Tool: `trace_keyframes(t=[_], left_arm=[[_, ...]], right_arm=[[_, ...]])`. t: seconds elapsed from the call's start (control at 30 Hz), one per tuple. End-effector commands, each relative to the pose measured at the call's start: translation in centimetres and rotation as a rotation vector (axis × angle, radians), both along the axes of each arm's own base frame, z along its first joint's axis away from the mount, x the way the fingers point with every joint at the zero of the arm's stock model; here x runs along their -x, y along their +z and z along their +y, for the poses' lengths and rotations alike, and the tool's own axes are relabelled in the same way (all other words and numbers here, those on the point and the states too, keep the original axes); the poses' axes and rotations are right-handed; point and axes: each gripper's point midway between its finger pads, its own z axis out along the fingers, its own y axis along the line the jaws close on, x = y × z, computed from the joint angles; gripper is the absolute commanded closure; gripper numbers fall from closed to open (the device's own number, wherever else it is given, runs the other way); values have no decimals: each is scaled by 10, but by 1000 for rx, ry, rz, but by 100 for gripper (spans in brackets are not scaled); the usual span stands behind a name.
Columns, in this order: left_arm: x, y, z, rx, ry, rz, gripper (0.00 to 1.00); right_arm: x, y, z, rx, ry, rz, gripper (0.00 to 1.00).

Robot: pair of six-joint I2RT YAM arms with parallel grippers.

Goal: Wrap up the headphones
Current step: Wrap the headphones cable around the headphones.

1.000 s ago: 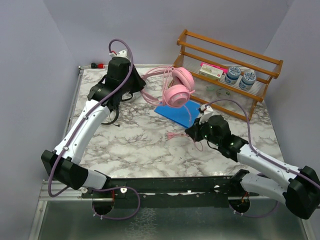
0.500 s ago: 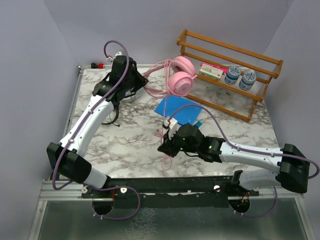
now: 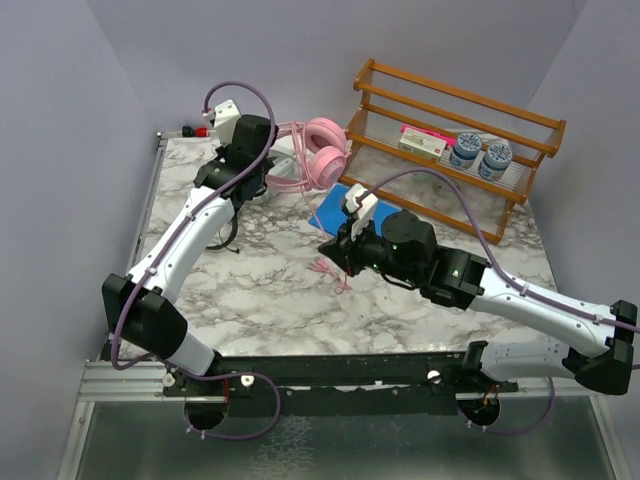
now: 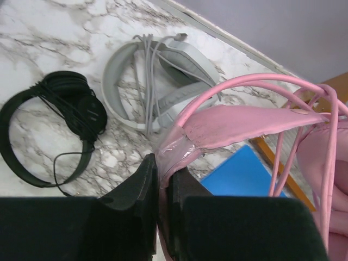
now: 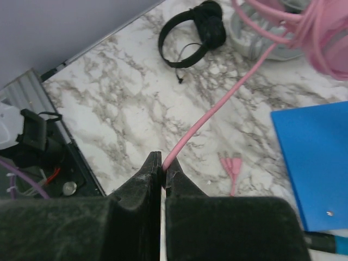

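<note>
The left gripper (image 4: 162, 163) is pinched tight on the padded headband of the pink headphones (image 4: 244, 122), gripping it at one end. The band arches away to the right of the fingers, and loops of pink cable (image 4: 326, 163) run over it towards the ear cups. From above, the ear cups (image 3: 318, 165) sit just right of the left gripper (image 3: 268, 172), at the far side of the marble table (image 3: 260, 290) near the wooden rack (image 3: 450, 110).

The right gripper (image 5: 162, 163) is closed narrowly on the pink cable (image 5: 217, 103), which rises straight from its fingertips to the headphones at the upper right. The cable's plug ends (image 5: 231, 163) show just beside the fingers; they rest on the marble.

Below the left gripper lie the grey-white headphones (image 4: 157, 81) with their cable bundled across the band. The black headphones (image 4: 49, 125) lie beside them to the left. A blue pad (image 5: 310, 163) lies right of the right gripper.
</note>
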Motion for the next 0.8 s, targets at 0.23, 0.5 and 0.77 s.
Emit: trace_keyframes(t=[0.23, 0.5, 0.77], left_arm=[[17, 44, 57, -338, 88, -189, 100], [35, 34, 28, -487, -262, -174, 100], [57, 25, 13, -471, -407, -120, 100]], right_arm=[[-89, 30, -35, 195, -261, -157, 99], [-140, 31, -31, 285, -358, -309, 99], [-171, 31, -34, 307, -476, -496, 99]])
